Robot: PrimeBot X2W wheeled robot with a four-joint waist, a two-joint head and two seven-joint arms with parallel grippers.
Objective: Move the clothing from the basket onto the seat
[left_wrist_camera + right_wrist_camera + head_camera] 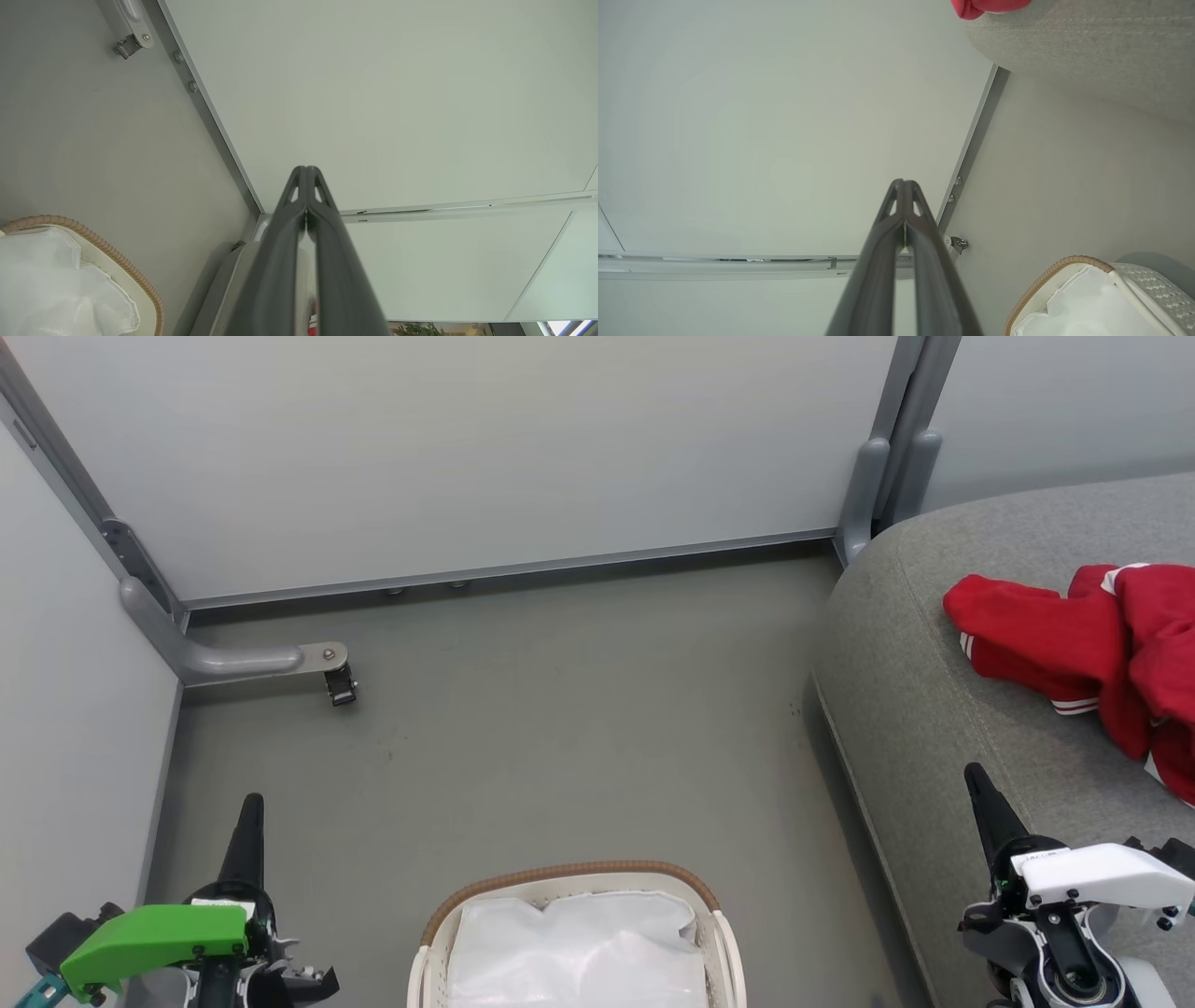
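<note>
A dull grey-green floor [560, 728] runs up to pale partition panels [467, 448] set in grey metal framing, and from the left corner a curved metal foot sticks out with a small caster [341, 689] at its end. Down by the robot, between its two arms, the basket [569, 875] stands on the floor, its brown woven rim arching over a crumpled white cloth liner [579, 943]; the liner is what can be seen inside it, and the near half runs off the bottom of the head view. The red clothing [1074, 635] lies in a rumpled heap on the grey seat [915, 709] off to the right, white stripes showing at a cuff and along a hem, well apart from the basket. The left claw [250, 807] hangs above the floor left of the basket, fingers pressed together with nothing between them. The right claw [977, 779] hangs over the front of the seat, likewise closed on nothing, near the clothing but not touching it. The right wrist view adds the basket's perforated white side wall [1153, 284], while the left wrist view catches the rim, the liner and a sliver of red past its fingers.
</note>
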